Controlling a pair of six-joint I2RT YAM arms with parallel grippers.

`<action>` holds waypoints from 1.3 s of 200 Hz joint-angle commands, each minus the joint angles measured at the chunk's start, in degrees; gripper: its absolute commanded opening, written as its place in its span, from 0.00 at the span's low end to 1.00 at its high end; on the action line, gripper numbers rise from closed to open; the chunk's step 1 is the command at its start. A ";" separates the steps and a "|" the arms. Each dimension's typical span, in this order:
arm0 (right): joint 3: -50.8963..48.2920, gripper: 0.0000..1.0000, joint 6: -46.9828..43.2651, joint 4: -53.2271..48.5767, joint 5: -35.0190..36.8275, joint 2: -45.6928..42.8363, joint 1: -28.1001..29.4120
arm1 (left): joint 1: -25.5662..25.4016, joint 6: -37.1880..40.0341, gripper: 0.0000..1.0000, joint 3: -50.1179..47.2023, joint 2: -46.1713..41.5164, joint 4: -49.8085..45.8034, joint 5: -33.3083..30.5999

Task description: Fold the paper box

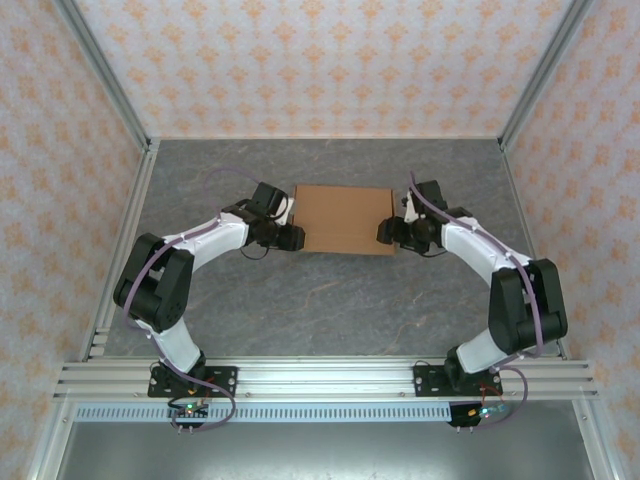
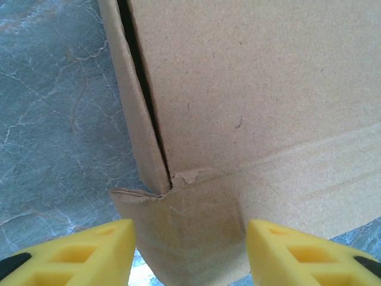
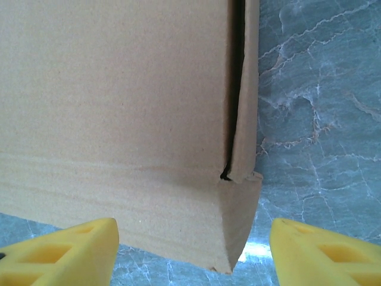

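Item: paper box [image 1: 343, 218], closed, mid-table [image 1: 330, 300]. Left fingers [image 2: 89, 250] and right fingers [image 3: 65, 253] released, straddling its near corners. Risk I judge: gaping side flaps spring open; a brushing finger shifts it.

A: Whole paper box [image 2: 268, 89] in the left wrist view?
B: No, cut off at twelve and three o'clock; the yellow fingers [image 2: 113, 250] at six. In the right wrist view it's cropped at nine and twelve.

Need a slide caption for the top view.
Left gripper and right gripper, both open, flank the closed brown paper box.
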 commanded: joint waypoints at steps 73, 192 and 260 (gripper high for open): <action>-2.97 0.58 2.50 4.06 -4.94 2.70 -0.24 | 0.16 0.47 0.52 -0.43 1.98 -0.01 4.76; -3.39 0.46 4.93 6.31 -10.53 0.83 -0.24 | 0.03 -0.05 0.40 -1.59 0.73 0.74 8.20; -1.38 0.43 7.15 5.96 -15.89 0.93 -0.24 | 0.05 0.14 0.38 -1.83 0.45 0.61 8.50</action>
